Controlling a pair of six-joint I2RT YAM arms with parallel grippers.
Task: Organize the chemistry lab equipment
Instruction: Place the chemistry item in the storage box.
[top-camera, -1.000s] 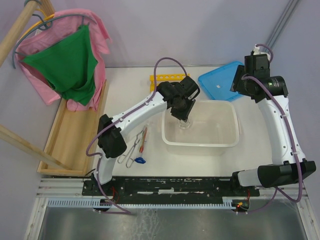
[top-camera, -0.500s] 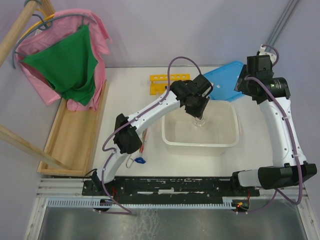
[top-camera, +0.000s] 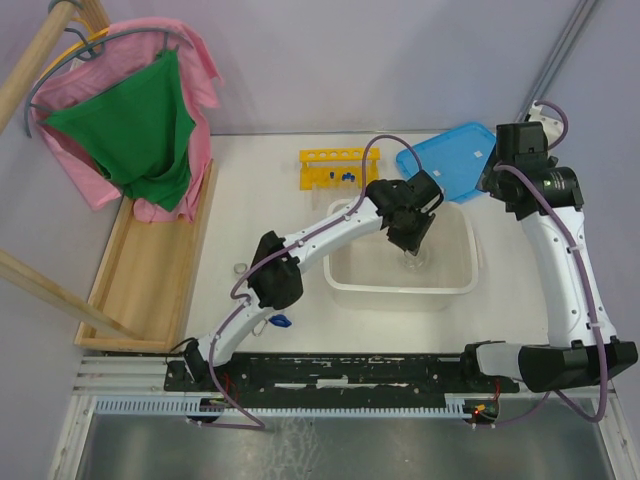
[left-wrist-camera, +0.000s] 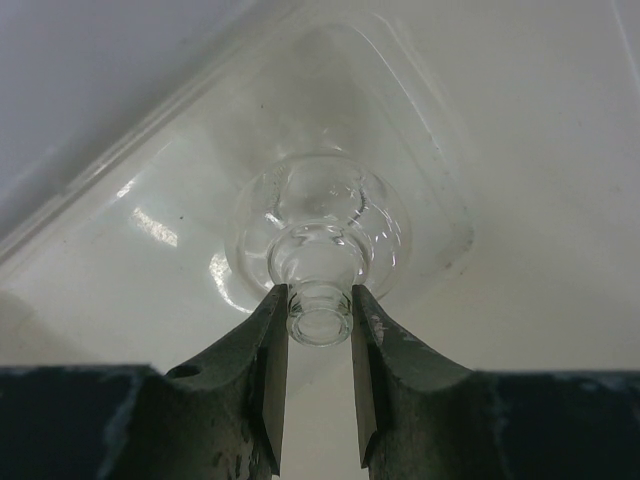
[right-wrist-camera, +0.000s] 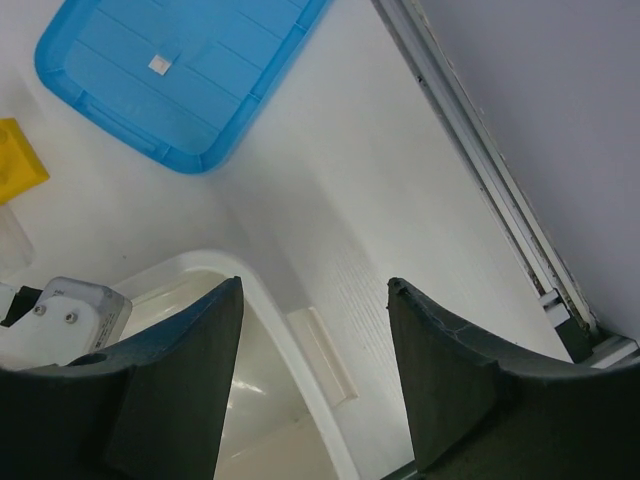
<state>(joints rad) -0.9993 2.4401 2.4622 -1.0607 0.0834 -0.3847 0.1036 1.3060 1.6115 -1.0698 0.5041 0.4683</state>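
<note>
My left gripper (top-camera: 413, 232) reaches over the white tub (top-camera: 345, 285), shut on the neck of a small glass flask (top-camera: 415, 262). In the left wrist view the fingers (left-wrist-camera: 268, 345) clamp the flask (left-wrist-camera: 320, 215) just below its rim, and its round body hangs over the tub floor (left-wrist-camera: 520, 150). A yellow test-tube rack (top-camera: 338, 167) with blue-capped tubes (top-camera: 345, 176) stands behind the tub. A small blue piece (top-camera: 280, 321) lies near the left arm's base; the tongs and red rod are mostly hidden by that arm. My right gripper (top-camera: 497, 183) is open and empty (right-wrist-camera: 315, 290) above the tub's far right corner.
A flat blue lid (top-camera: 450, 160) lies at the back right, also in the right wrist view as the blue lid (right-wrist-camera: 180, 70). A wooden tray (top-camera: 140, 270) and hanging pink and green cloths (top-camera: 130, 120) are at the left. A small clear object (top-camera: 240, 267) sits left of the arm.
My left arm has swung right across the tub, carrying the flask from its left side toward the right of middle. The right arm has drawn back slightly to the right.
</note>
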